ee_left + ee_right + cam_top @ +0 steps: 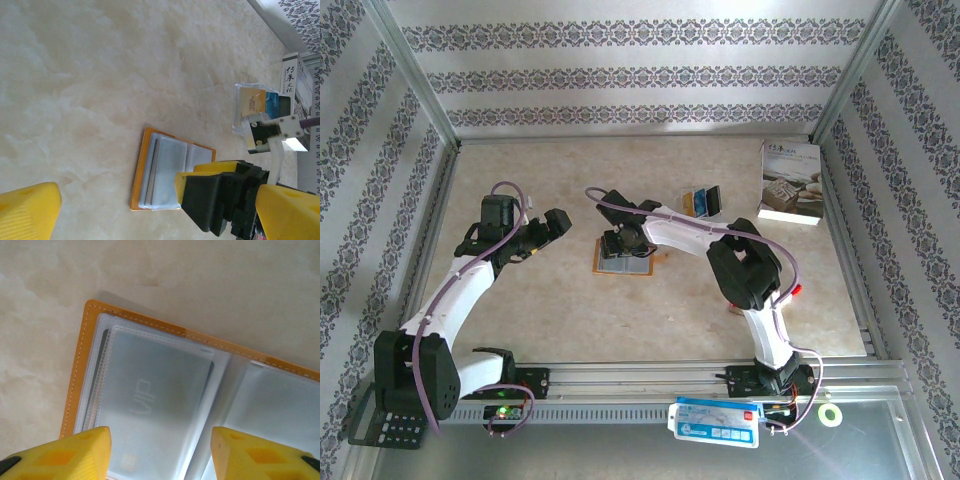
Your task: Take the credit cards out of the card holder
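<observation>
The worktop [570,310] carries the card holder [638,266], lying open with its sleeves up. The step in hand looks like reaching for a card. The right claw [160,445] hovers over the holder, fingers apart and empty. The left claw [155,215] hangs beside the holder, spread wide and empty. The next move calls for pinching a card's edge free of its sleeve. The right wrist view resolves a card [150,395] inside a frosted sleeve; from overhead it is too small to tell.
</observation>
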